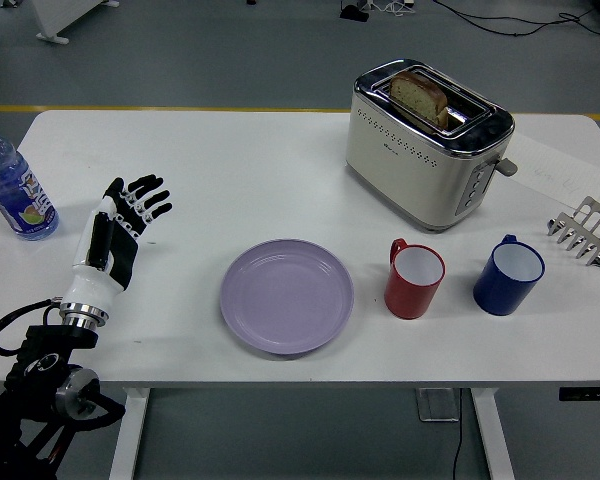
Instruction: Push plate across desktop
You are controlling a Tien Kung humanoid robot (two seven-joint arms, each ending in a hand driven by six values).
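Observation:
A lilac plate [287,295] lies flat on the white table [270,170], near the front edge and a little left of centre. My left hand [130,205] hovers over the table well to the plate's left, fingers spread and holding nothing. Its black and white forearm runs down to the lower left corner. A wide strip of bare table separates the hand from the plate's rim. The right arm does not show.
A water bottle [10,185] stands at the far left edge. A toaster [427,140] with bread in it sits at the back right. A red mug [415,278] and a blue mug [508,273] stand right of the plate. A metal rack [583,232] is at the right edge.

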